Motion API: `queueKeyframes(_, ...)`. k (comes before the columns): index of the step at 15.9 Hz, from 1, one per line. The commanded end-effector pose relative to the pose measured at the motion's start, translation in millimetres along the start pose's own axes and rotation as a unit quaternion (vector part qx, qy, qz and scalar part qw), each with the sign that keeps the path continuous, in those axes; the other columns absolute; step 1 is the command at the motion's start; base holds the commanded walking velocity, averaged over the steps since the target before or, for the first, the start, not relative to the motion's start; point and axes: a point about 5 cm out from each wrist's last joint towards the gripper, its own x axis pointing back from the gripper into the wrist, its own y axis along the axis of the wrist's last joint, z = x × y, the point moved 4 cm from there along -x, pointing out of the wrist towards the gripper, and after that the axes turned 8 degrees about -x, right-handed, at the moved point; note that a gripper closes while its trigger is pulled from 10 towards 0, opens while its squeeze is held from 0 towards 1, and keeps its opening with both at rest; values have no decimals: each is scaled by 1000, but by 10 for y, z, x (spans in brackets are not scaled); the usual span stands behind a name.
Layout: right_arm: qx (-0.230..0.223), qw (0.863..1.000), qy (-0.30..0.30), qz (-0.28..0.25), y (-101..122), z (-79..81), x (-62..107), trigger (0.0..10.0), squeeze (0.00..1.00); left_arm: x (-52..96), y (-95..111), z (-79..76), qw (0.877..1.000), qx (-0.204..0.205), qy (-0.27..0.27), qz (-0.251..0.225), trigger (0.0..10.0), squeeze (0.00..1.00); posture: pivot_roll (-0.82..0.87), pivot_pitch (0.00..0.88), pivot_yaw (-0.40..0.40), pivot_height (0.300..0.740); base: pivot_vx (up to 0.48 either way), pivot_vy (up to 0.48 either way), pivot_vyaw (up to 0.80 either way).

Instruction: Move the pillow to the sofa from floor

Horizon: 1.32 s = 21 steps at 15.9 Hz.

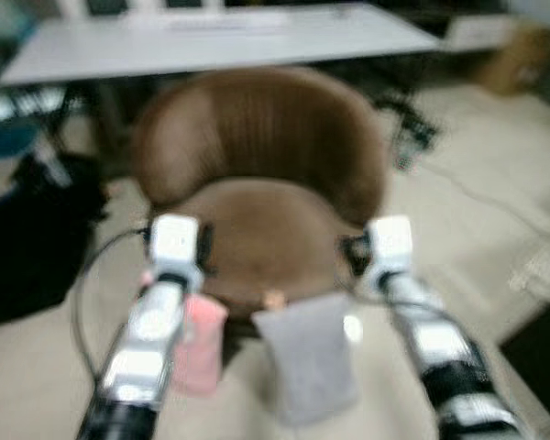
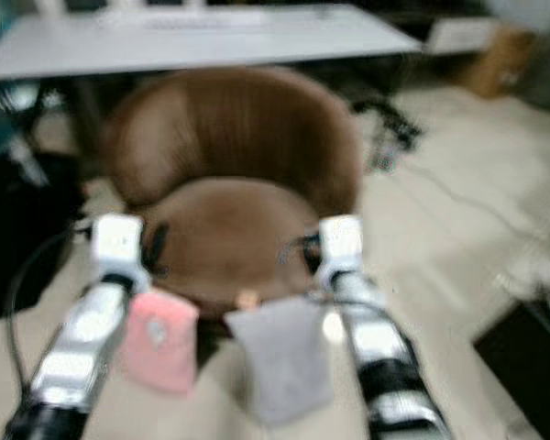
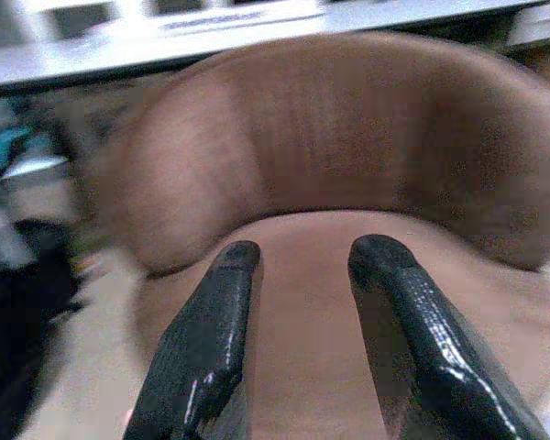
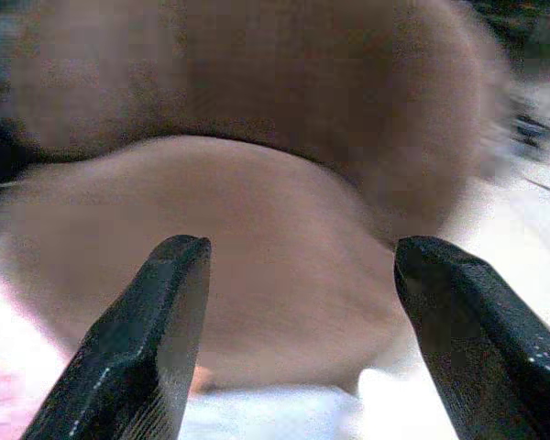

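A pink pillow (image 1: 200,345) and a grey pillow (image 1: 308,357) lean on the floor against the front of a round brown sofa chair (image 1: 261,165). The head views are blurred. Both arms are raised in front of the chair. My left gripper (image 3: 304,257) hangs above the pink pillow, at the seat's front left edge, open and empty. Over at the seat's front right edge, just above the grey pillow's top corner, my right gripper (image 4: 302,252) is open wide and holds nothing. Each wrist view looks across the brown seat to the curved backrest.
A long white table (image 1: 211,41) stands behind the chair. A black bag (image 1: 32,247) lies on the floor at the left, with a cable (image 1: 82,293) looping near it. A cardboard box (image 1: 518,60) sits at the far right; a dark object (image 1: 541,353) is near right.
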Motion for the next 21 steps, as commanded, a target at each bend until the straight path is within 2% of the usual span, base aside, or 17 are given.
queueKeyframes(1, 6, 1000, -18, 3, -32, -139, 32, 10000, 0, -9, 41, -45, 1000, -2, -7, -9, 10000, 0, 19, 0, 31, 740, 292, 0, 425)
queueKeyframes(5, -9, 1000, -17, -8, -23, -155, 36, 10000, 0, -6, 59, -38, 1000, 0, -5, -21, 10000, 0, 18, 0, 35, 740, 0, 0, 0)
queueKeyframes(7, 9, 1000, -5, -10, -18, -109, 36, 10000, 0, -5, 71, -40, 1000, -8, -7, -25, 10000, 0, 19, 0, 35, 740, 0, 0, 0)
queueKeyframes(11, 9, 1000, -1, -15, -14, -85, 30, 10000, 0, -11, 68, -34, 1000, -7, -4, -24, 10000, 0, 18, 0, 38, 740, 0, -480, 736)
queueKeyframes(18, 4, 1000, -6, -11, -41, -103, 36, 10000, 0, -9, 73, -23, 1000, -7, -1, -25, 10000, 0, 17, 0, 40, 740, 0, -471, 0)
queueKeyframes(21, 4, 1000, -8, -10, -48, -108, 41, 10000, 0, -9, 40, -37, 1000, 13, -6, -13, 10000, 0, 17, 0, 39, 740, 0, 160, 0)
